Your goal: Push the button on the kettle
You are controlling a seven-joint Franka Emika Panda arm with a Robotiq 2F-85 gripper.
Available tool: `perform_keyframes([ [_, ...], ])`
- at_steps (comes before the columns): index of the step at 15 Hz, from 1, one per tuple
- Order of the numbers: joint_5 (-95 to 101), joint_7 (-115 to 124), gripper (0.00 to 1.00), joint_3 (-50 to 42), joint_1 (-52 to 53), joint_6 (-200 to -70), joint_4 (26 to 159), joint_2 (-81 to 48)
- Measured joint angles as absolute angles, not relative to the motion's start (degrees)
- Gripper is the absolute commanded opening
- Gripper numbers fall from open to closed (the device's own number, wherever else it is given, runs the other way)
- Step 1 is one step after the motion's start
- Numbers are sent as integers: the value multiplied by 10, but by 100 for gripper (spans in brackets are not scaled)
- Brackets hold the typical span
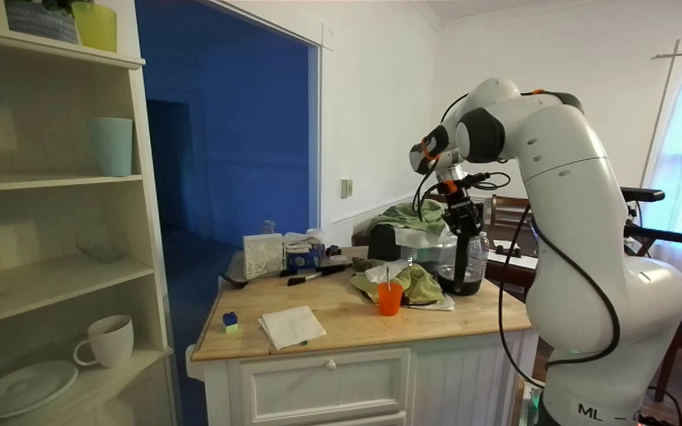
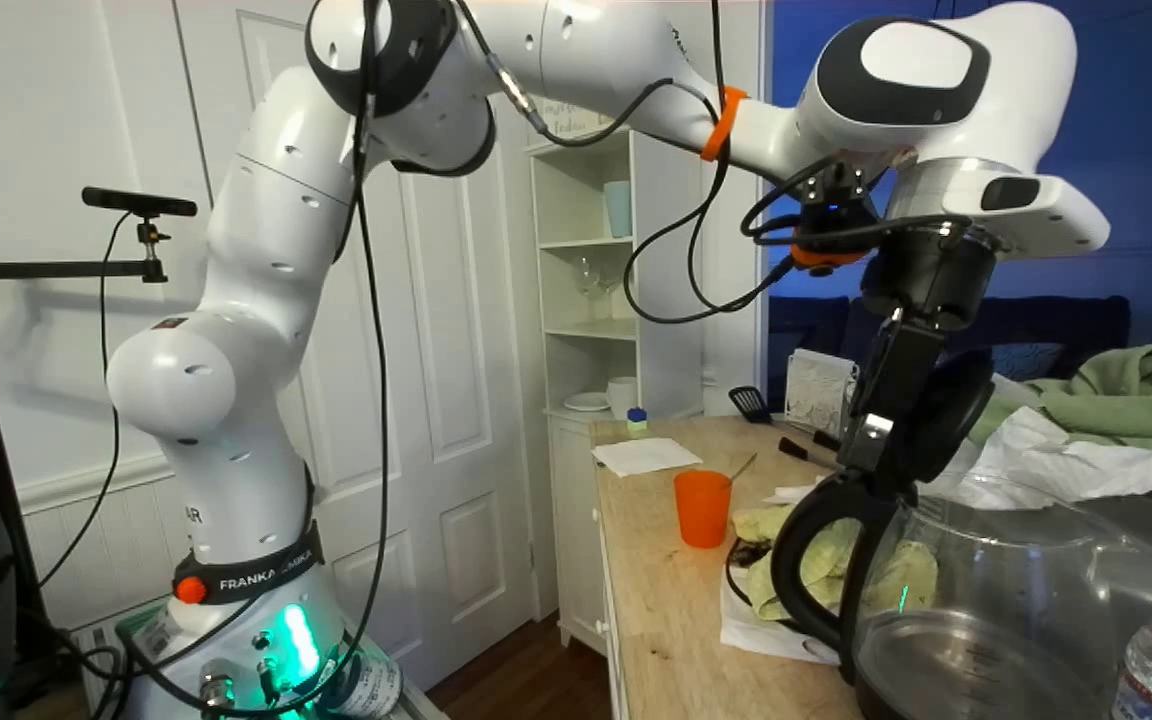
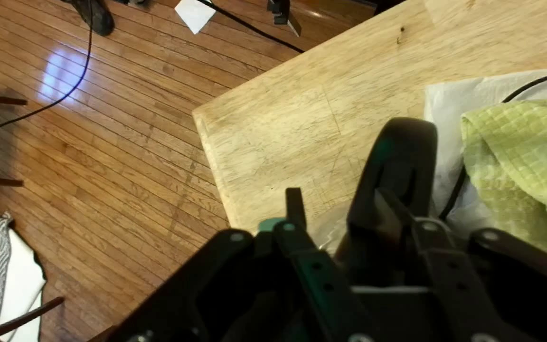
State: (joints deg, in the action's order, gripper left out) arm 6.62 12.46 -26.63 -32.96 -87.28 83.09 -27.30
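While the orange cup (image 2: 703,512) holds a utensil (image 2: 743,467), the hand (image 3: 339,197) is spread at the kettle (image 2: 981,590).

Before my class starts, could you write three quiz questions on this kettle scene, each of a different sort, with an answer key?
1. Fill in the blank: The kettle has a see-through body and a black, looped ____.

2. Multiple choice: What colour is the cup standing on the wooden worktop?
A) White
B) Orange
C) Blue

3. True or false: In the wrist view, the two fingers stand apart at their tips.

Key:
1. handle
2. B
3. True
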Motion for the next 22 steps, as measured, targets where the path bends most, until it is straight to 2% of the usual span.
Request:
perform_keyframes([
  [4,74,101,100,-276,-347,-878,854,-236],
  [13,62,-75,100,-278,-370,-882,964,-61],
  [22,-10,-152,100,-278,-347,-947,1078,84],
])
